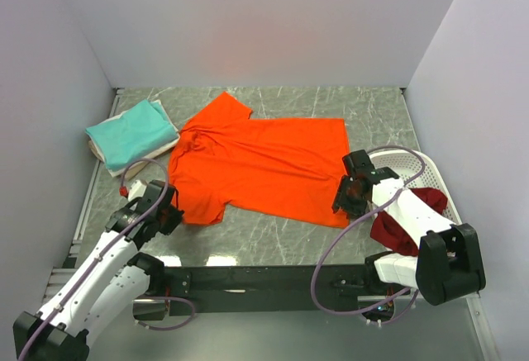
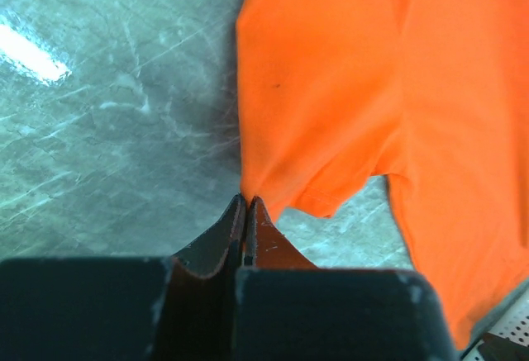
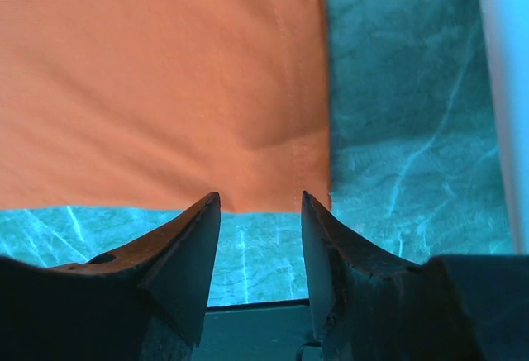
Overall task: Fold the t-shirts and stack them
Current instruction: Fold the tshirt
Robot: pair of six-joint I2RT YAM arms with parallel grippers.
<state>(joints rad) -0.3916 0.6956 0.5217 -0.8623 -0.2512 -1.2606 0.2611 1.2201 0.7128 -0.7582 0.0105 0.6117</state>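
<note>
An orange t-shirt [image 1: 264,163] lies spread flat in the middle of the table. My left gripper [image 1: 176,212] is at its near left sleeve. In the left wrist view the left gripper [image 2: 246,200] is shut, pinching the sleeve corner of the orange t-shirt [image 2: 331,88] at the fingertips. My right gripper [image 1: 343,204] is at the shirt's near right hem corner. In the right wrist view the right gripper [image 3: 260,200] stands open, its tips at the hem edge of the orange t-shirt [image 3: 165,80] with nothing pinched. A folded teal t-shirt [image 1: 132,132] rests on a cream t-shirt [image 1: 171,142] at the back left.
A white perforated basket [image 1: 413,163] stands at the right edge, behind the right arm, with a dark red t-shirt [image 1: 405,222] hanging out of it. Grey walls close the table on three sides. A dark rail runs along the near edge between the arm bases.
</note>
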